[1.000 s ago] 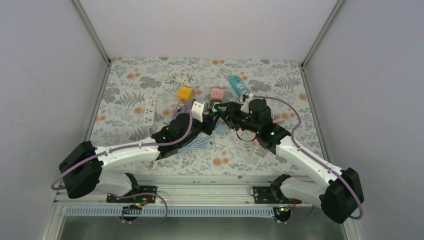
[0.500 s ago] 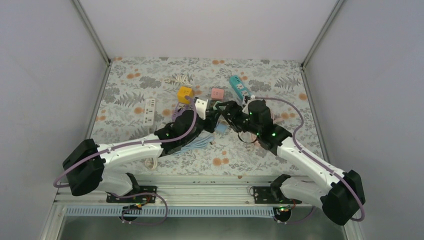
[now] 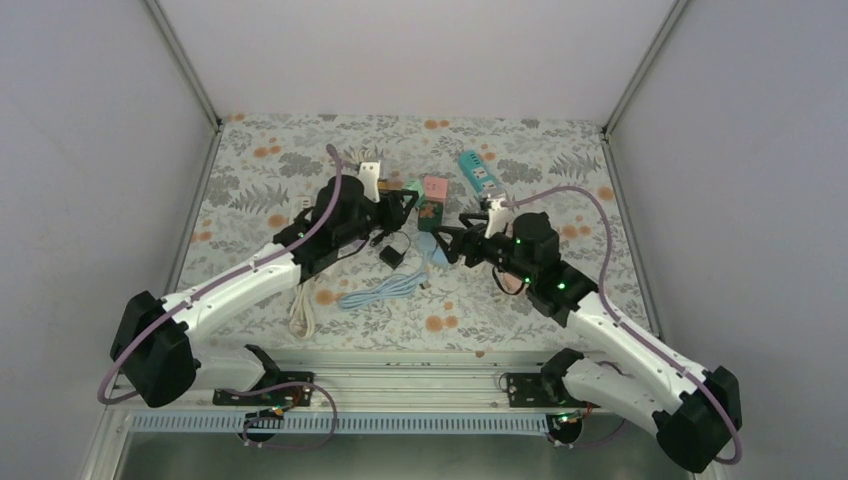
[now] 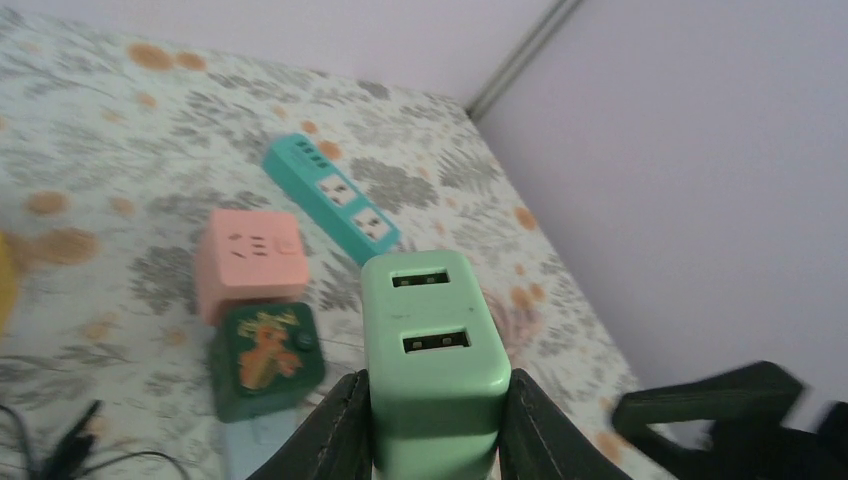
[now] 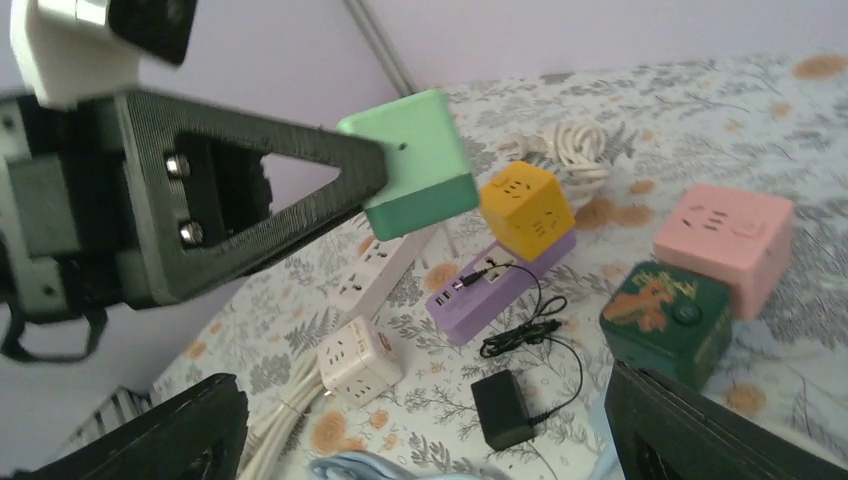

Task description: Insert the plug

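The plug (image 4: 435,350) is a mint-green charger block with two USB slots on its face. My left gripper (image 4: 437,388) is shut on it, one finger on each side. In the top view the left gripper (image 3: 400,196) holds the plug (image 3: 412,188) above the mat, beside the pink socket cube (image 3: 434,187). From the right wrist view the plug (image 5: 415,165) hangs in the air to the left of the yellow cube (image 5: 525,205). My right gripper (image 3: 452,243) stands open and empty to the right, its jaws (image 5: 418,400) wide apart over the mat.
A dark green cube (image 5: 668,318) sits against the pink cube (image 5: 725,240). A purple strip (image 5: 500,285) with a black lead, a black adapter (image 5: 500,408), a white cube (image 5: 360,358) and a white strip (image 5: 385,265) lie nearby. A teal strip (image 3: 478,172) lies at the back.
The right gripper's jaws have opened wide and drawn back. The left arm has swung up and toward the back left, carrying the green plug away from the centre.
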Robot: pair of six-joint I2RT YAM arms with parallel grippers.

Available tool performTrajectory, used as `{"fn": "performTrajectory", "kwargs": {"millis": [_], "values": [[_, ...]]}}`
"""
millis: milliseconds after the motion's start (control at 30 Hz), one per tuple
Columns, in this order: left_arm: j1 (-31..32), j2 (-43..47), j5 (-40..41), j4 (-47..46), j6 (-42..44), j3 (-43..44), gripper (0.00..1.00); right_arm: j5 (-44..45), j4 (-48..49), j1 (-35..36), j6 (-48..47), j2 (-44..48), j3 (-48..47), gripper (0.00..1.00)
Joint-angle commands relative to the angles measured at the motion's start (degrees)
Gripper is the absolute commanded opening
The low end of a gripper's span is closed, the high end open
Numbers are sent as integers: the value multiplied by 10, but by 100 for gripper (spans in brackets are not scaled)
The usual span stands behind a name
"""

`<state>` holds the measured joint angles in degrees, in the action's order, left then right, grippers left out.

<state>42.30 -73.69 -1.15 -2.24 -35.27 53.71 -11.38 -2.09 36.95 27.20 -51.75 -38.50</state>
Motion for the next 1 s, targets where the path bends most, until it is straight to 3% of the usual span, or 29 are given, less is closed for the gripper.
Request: {"fn": "performTrajectory", "kwargs": {"millis": [0, 200, 433, 600, 767, 967], "values": [[-17, 7, -142, 31, -71, 34, 7, 10, 50, 30, -135, -51, -19, 92], [-25, 7, -208, 43, -115, 49, 9, 43, 83, 47, -145, -92, -49, 91], [-29, 11, -242, 58, -123, 54, 10, 91, 116, 50, -159, -92, -55, 85], [-32, 17, -261, 52, -128, 52, 11, 70, 112, 50, -188, -100, -61, 67], [-40, 21, -281, 46, -134, 52, 11, 68, 97, 50, -196, -107, -66, 75], [-42, 26, -285, 47, -135, 47, 11, 89, 97, 50, -178, -126, -76, 65]]}}
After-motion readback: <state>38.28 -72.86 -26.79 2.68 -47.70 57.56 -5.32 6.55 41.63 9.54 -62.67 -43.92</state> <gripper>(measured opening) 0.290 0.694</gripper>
